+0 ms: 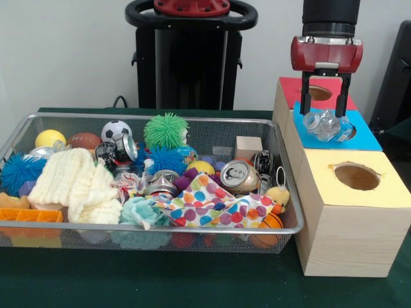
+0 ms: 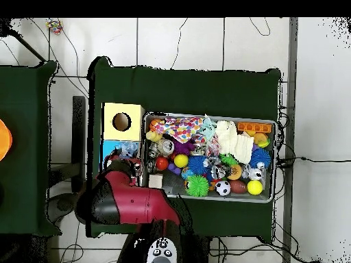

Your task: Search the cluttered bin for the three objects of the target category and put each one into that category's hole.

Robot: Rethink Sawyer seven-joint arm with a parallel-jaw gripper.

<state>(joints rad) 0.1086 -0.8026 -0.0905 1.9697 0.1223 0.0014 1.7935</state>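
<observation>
Front view, bottle: a crumpled clear plastic bottle [image 1: 327, 124] lies on the blue panel [image 1: 366, 136] of the wooden box [image 1: 340, 237], over that panel's hole; it sits just beneath my claw
Claw: my claw [image 1: 326, 90] hangs above the bottle, its two black fingers [image 1: 305, 95] spread apart with nothing between them; the tips stand just above the bottle, and I cannot tell whether they touch it
Box: three coloured tops in a row; red panel [image 1: 292, 90] behind my claw, blue in the middle, yellow panel [image 1: 392, 186] nearest the camera with its round hole [image 1: 356, 176] uncovered
Bin: the wire mesh bin [image 1: 192, 240] stands just beside the box on the green table [image 1: 160, 282]; it is crowded to the rim
Cans: one silver can [image 1: 239, 176] lies on its side near the box end of the bin; another can [image 1: 124, 147] lies among the balls further along
Cloths: a spotted cloth [image 1: 212, 206] drapes over the near side; a cream waffle cloth [image 1: 74, 183] is heaped toward the other end
Balls: a green spiky ball [image 1: 166, 130], a blue spiky ball [image 1: 19, 172], a soccer ball [image 1: 115, 130] and a yellow ball [image 1: 50, 138] line the far side
Other clutter: a wooden cube [image 1: 248, 147] by the far wall; an orange block [image 1: 29, 215] in the near corner
Overhead view: my arm [image 2: 134, 202] reaches over the box, hiding the red panel; the yellow panel [image 2: 122, 122] and the bin [image 2: 274, 161] show
</observation>
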